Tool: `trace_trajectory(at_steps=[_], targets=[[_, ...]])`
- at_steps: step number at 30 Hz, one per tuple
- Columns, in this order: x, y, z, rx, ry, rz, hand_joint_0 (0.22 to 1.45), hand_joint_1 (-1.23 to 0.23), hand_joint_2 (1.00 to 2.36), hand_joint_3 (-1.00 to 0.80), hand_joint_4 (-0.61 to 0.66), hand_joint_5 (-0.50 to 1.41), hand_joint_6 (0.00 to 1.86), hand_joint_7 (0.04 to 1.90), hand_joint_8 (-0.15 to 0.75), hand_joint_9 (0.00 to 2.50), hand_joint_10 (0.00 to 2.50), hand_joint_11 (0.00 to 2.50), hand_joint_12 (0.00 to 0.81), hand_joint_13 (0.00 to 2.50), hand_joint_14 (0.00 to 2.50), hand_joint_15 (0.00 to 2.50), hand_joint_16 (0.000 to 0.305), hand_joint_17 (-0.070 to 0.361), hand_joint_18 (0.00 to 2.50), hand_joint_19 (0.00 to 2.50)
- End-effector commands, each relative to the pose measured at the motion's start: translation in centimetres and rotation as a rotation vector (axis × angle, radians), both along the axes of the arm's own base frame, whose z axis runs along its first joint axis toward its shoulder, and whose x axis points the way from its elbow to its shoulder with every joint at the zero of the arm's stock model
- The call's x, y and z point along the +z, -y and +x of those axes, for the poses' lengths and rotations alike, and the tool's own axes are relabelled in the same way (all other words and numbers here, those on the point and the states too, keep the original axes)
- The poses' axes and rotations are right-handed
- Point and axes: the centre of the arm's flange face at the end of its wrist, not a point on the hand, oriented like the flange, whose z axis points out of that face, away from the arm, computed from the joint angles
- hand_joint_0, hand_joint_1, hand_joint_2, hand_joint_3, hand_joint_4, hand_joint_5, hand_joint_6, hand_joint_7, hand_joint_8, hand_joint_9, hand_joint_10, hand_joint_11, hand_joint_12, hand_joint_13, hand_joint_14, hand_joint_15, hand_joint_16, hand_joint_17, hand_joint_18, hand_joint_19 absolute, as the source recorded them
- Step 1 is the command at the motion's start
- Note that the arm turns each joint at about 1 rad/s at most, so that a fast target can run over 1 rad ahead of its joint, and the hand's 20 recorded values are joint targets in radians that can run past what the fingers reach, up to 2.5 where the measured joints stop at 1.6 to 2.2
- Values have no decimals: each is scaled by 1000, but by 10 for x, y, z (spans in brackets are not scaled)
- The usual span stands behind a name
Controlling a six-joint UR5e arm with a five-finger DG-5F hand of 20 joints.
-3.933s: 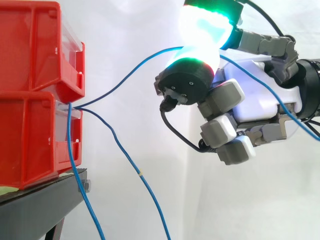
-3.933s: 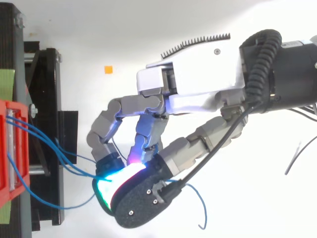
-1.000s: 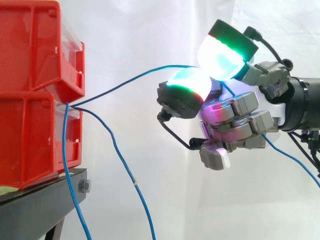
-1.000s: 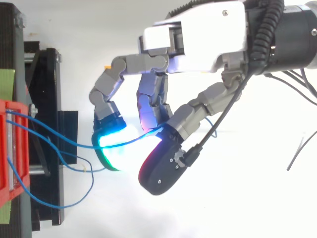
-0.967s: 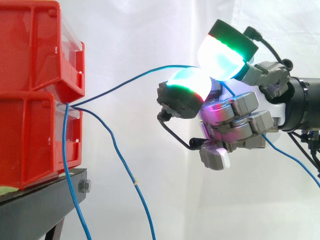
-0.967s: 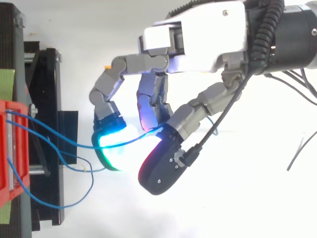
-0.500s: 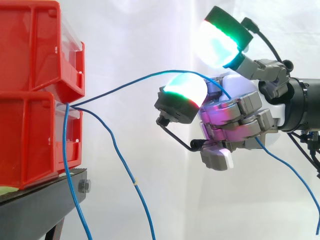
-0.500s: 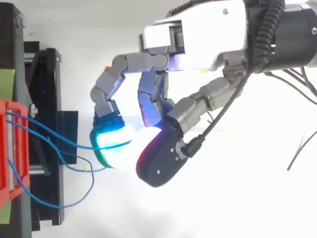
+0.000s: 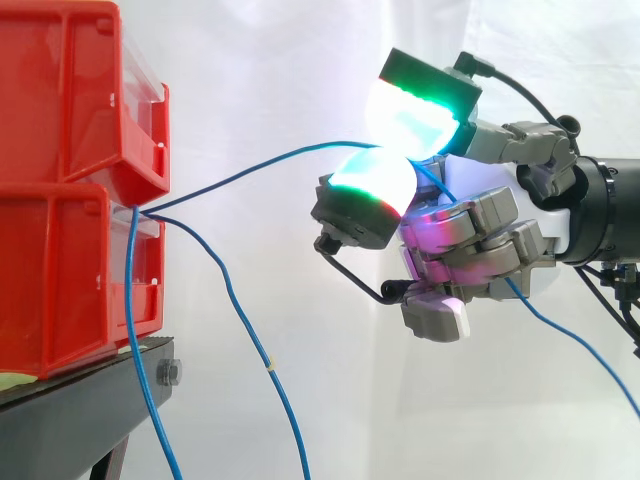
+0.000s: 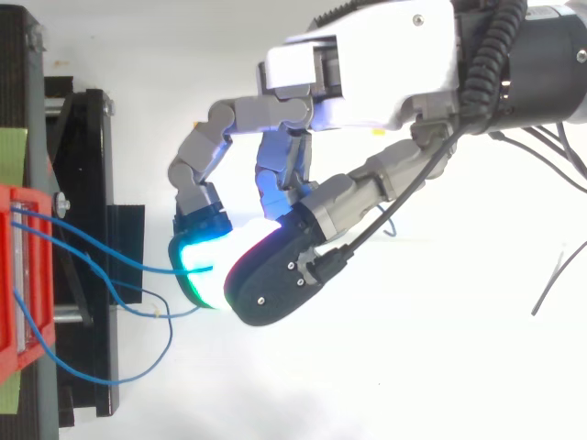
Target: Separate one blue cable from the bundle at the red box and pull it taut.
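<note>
Several thin blue cables leave the front of the lower red bin (image 9: 60, 270). One blue cable (image 9: 260, 165) rises in a shallow arc to my hand (image 9: 480, 240). There it is pinched between two glowing pads (image 9: 375, 180), and it still bows slightly. Its free end trails down behind the hand toward the lower right (image 9: 590, 355). The other fingers are curled against the palm. From above, the same cable (image 10: 101, 247) runs from the bin to the cyan-green pad (image 10: 197, 275). The hand (image 10: 367, 64) reaches in from the right.
Two other blue cables (image 9: 235, 310) hang slack from the bin and drop past the black stand (image 9: 80, 410). A second red bin (image 9: 70, 90) sits on top of the lower one. A thin grey wire (image 10: 550, 284) lies at the right in the top view.
Half a second ago the two glowing pads stood apart with the cable lying over the lower one. They have since come together on the cable. The hand has hardly shifted.
</note>
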Motion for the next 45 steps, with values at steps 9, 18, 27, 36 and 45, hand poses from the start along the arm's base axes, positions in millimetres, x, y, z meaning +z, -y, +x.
trace_trajectory(at_steps=[9,18,27,36,45], targets=[[1,1,0,-2,2,0,618,-751,1017,-162,147,-156,906,1084,349,1116,701,1624,395,1322,746,1585,56,126,1051,744],[-1,1,-1,-5,-6,3,675,-770,1012,-304,104,-175,924,1048,334,995,1270,1654,379,1300,715,1672,53,120,1029,752],[-1,2,-1,-5,-5,6,676,-758,1012,-328,113,-180,927,1002,343,883,1981,1590,390,1215,1216,1546,51,116,1059,814],[-1,3,0,-5,5,1,648,-772,1000,-500,162,-173,911,991,350,872,2026,1565,393,1197,1285,1521,52,117,1064,835],[-1,4,0,-8,2,3,534,-520,1000,-500,173,-164,905,976,357,922,2074,1494,404,1222,1380,1443,55,123,1114,843]])
